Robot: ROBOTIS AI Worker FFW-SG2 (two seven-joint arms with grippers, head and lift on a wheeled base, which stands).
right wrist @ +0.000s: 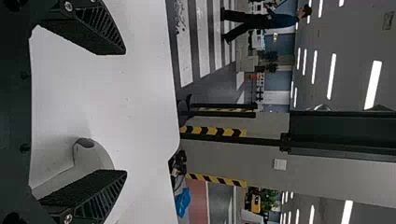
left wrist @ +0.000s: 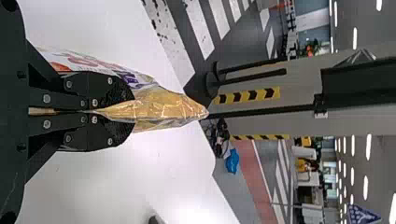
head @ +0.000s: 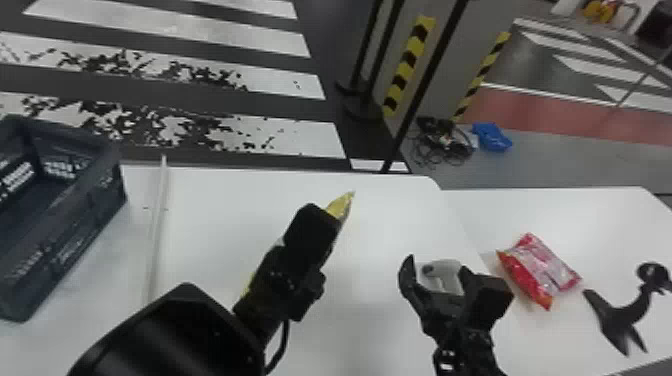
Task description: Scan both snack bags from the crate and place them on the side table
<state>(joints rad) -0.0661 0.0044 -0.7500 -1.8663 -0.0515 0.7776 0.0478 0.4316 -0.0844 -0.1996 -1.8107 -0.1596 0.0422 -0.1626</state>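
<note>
My left gripper (head: 314, 220) is over the white table, shut on a yellow snack bag (head: 342, 205) that sticks out past its fingertips. In the left wrist view, the gripper (left wrist: 127, 111) pinches the yellow bag (left wrist: 163, 106), whose white printed part spreads out beside the fingers. To the right, my right gripper (head: 435, 264) stands open, with the white scanner (head: 446, 276) showing between its fingers. The right wrist view has the gripper (right wrist: 125, 112) wide apart and the scanner (right wrist: 93, 156) close to one finger. A red snack bag (head: 540, 270) lies on the side table (head: 590, 212).
A dark crate (head: 65, 220) occupies the far left of the main table (head: 240, 195), beside a pale raised strip (head: 157, 225). Right of the red bag is a black stand-like object (head: 617, 312) on the side table. Black posts rise behind the tables.
</note>
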